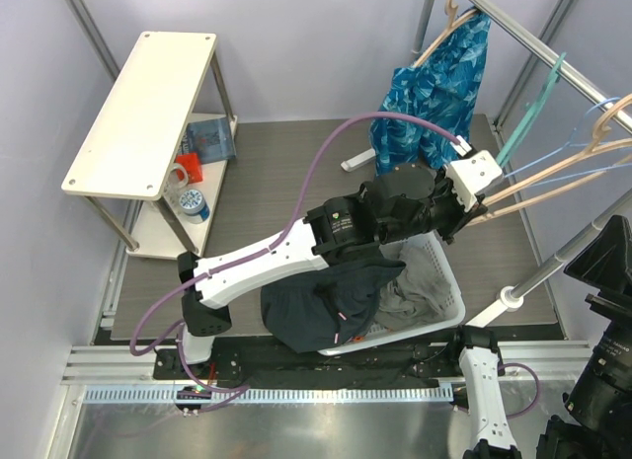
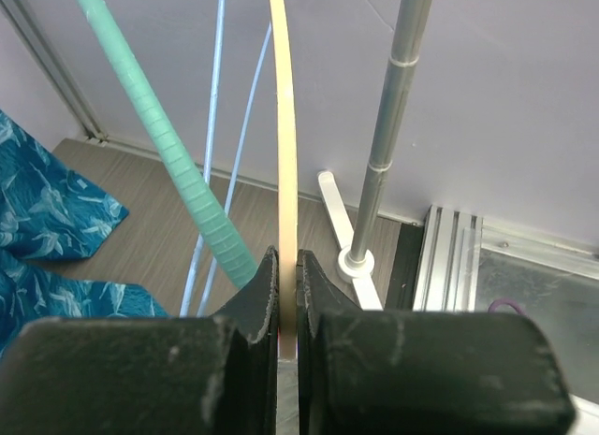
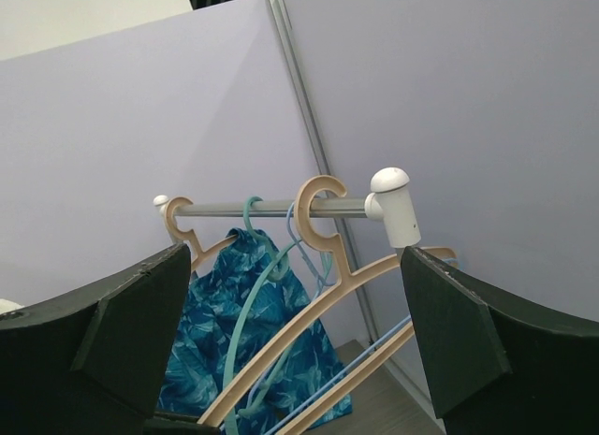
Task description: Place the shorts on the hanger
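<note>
The dark navy shorts lie bunched over the near left rim of a white basket, under my left arm. The beige hanger hangs by its hook from the rail at the right. My left gripper is shut on the end of the hanger's lower bar; in the left wrist view the jaws pinch the beige bar. My right gripper is open and empty, pointing up at the hanger from below. I cannot make out its fingers in the top view.
A teal hanger and a pale-blue wire hanger hang beside the beige one on the rail. A blue leaf-patterned garment hangs further back. Grey cloth lies in the basket. A white shelf unit stands at the left.
</note>
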